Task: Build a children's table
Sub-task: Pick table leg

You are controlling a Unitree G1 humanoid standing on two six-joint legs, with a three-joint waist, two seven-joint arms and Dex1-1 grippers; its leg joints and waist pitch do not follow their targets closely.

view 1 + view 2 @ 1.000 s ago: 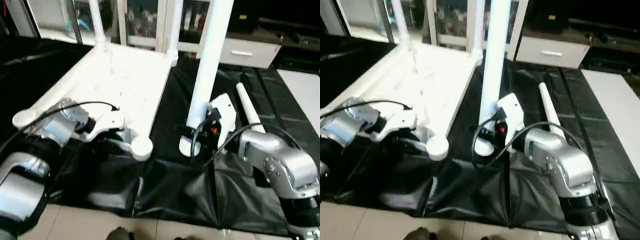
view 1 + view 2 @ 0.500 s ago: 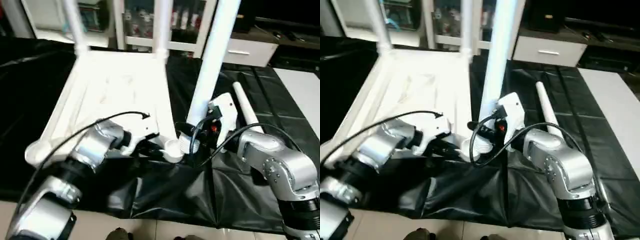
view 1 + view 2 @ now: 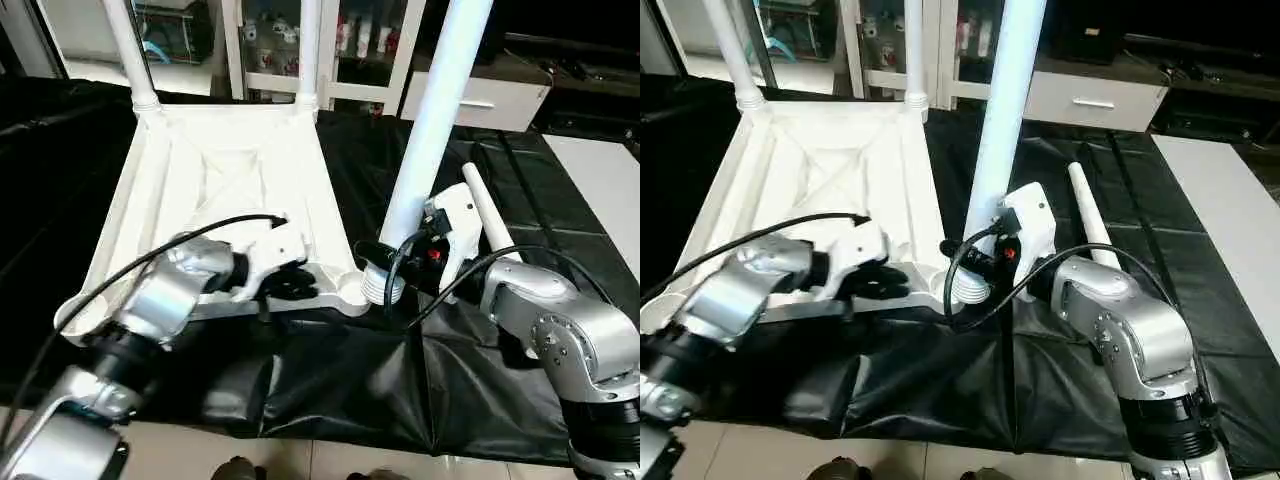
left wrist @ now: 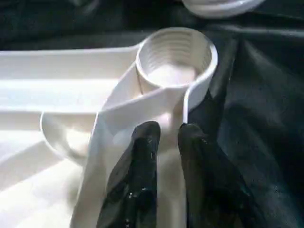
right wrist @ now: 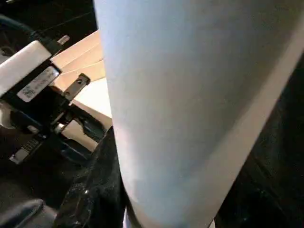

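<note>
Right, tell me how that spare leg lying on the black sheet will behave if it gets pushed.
The spare leg is a round tube lying flat on the black sheet, so it would probably roll. Being tapered, it would likely curve rather than roll straight. It looks like hollow plastic, so probably stiff and light.

Both head views look forward and down from a few steps back, sharing the upturned table top (image 3: 230, 190) at 11 o'clock and the upright leg (image 3: 1002, 110) at 1 o'clock. The left wrist view sits close above the threaded corner socket (image 4: 175, 54); the right wrist view sits right against that leg.
</note>
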